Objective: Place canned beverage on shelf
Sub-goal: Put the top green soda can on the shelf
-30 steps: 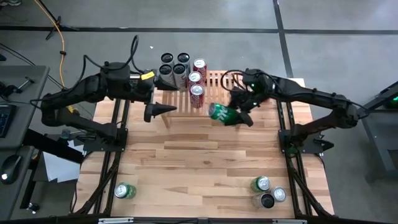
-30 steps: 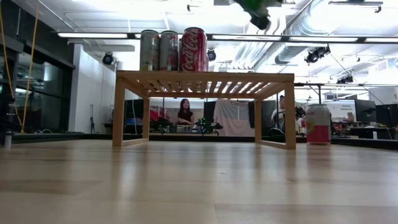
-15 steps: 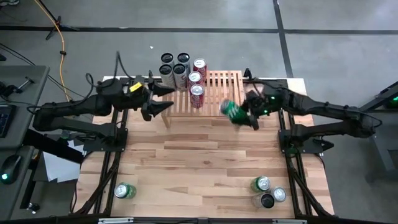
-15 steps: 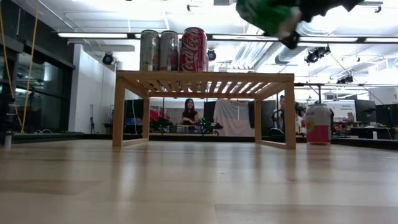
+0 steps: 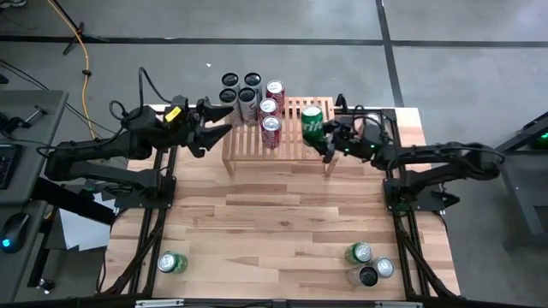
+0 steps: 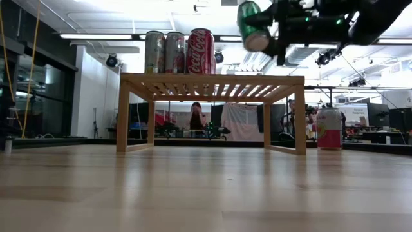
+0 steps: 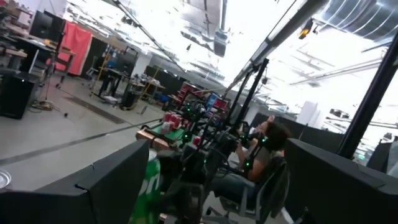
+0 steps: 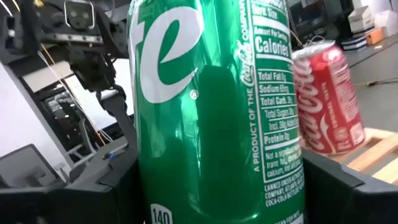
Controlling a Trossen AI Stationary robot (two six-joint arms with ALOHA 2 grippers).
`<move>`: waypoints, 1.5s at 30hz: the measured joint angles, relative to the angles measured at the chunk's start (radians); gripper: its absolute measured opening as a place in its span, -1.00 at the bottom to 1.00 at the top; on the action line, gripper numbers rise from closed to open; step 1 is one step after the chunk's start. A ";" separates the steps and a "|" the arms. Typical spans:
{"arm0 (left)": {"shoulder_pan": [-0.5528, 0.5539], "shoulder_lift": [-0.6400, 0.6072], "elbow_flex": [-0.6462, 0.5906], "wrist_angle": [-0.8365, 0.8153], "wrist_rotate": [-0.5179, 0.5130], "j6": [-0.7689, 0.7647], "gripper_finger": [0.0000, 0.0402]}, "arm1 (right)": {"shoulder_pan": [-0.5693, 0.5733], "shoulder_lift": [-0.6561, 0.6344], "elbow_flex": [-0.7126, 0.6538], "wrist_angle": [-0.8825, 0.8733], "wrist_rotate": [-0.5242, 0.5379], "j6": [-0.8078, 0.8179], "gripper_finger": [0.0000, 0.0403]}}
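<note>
Three red printed cans (image 5: 270, 109) stand on the slatted light-wood shelf (image 5: 291, 145); we count four dark-topped ones (image 5: 239, 90) to their left. Right gripper (image 5: 324, 137) pinches one glossy green cylindrical can (image 5: 312, 123) between its fingers, above the slats. Left gripper (image 5: 224, 120) fingers are spread, empty.

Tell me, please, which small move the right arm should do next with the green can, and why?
Probably lower it while moving it left toward the red cans: the right pincer holds the green can roughly upright above the shelf, clearly not touching its slats, beside the red cans.
</note>
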 joint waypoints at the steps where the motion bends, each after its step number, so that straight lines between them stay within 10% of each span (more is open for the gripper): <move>1: 0.000 0.000 0.000 0.001 -0.003 -0.002 0.83 | 0.000 0.025 0.000 0.024 -0.001 0.000 0.43; 15: 0.000 0.000 0.000 0.002 -0.041 0.001 0.83 | 0.000 0.291 0.003 0.295 0.073 0.038 0.43; 38: 0.000 0.000 -0.001 -0.006 -0.045 0.051 0.83 | 0.000 0.382 0.102 0.160 0.068 -0.134 0.43; 45: 0.000 0.000 -0.001 -0.006 -0.045 0.051 0.83 | 0.000 0.379 0.104 0.122 0.067 -0.133 0.72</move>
